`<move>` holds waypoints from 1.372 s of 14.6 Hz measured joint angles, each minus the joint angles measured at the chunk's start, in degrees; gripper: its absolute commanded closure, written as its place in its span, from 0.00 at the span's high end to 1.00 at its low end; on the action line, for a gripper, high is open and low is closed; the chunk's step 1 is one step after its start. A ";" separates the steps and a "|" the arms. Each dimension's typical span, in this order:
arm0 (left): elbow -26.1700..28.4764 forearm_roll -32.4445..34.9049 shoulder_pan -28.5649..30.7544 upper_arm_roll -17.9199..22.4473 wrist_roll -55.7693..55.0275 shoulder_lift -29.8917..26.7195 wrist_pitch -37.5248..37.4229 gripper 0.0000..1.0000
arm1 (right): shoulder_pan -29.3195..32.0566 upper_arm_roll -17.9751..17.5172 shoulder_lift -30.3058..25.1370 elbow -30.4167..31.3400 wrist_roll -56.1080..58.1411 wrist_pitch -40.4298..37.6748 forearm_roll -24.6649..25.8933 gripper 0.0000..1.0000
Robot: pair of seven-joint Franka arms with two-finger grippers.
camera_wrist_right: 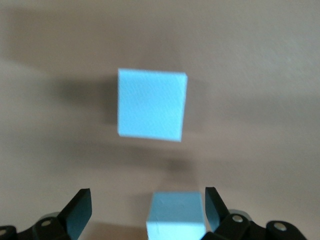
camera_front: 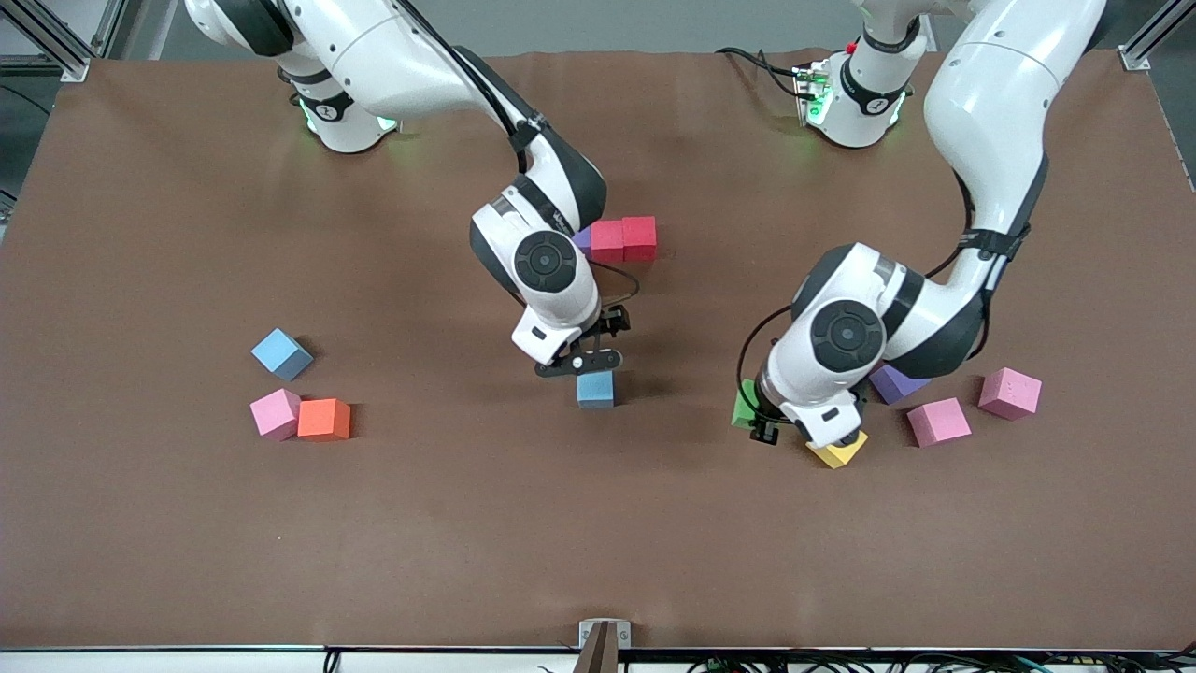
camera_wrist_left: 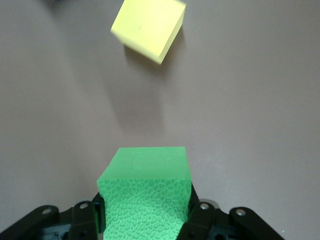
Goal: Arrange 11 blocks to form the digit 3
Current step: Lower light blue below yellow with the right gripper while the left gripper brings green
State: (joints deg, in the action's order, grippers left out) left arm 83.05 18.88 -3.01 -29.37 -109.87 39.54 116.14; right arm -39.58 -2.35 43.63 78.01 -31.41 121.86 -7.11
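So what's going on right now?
Left gripper shut on green block. Right gripper open over blue block. Nothing in the way.

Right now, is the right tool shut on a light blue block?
No: in the right wrist view the right tool stands open, its fingers apart and clear of the light blue block between them.

Green block (camera_wrist_left: pixel 145 195) held off the table; more than ten other blocks scattered, two red ones (camera_front: pixel 623 238) touching

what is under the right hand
A light blue block sits on the brown table under the open right hand. In the right wrist view another blue block appears; its place is unclear.
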 measured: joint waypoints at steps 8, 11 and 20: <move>1.77 0.00 -2.01 0.16 -6.04 0.53 -0.03 0.04 | 0.06 1.81 8.54 -6.49 0.04 5.97 0.02 1.00; 1.77 0.00 -1.39 0.18 -6.04 0.54 -0.04 0.04 | 0.03 2.47 9.05 -7.08 0.05 6.15 0.02 0.99; 1.67 0.00 -1.11 0.18 -6.04 0.35 -0.04 0.04 | -0.53 3.39 10.60 -8.42 0.04 6.52 0.08 0.23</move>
State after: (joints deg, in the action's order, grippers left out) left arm 84.72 18.88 -4.12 -29.19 -115.90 39.89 116.10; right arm -40.11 1.04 54.23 69.59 -31.37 128.38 -7.03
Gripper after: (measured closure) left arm 0.432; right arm 0.427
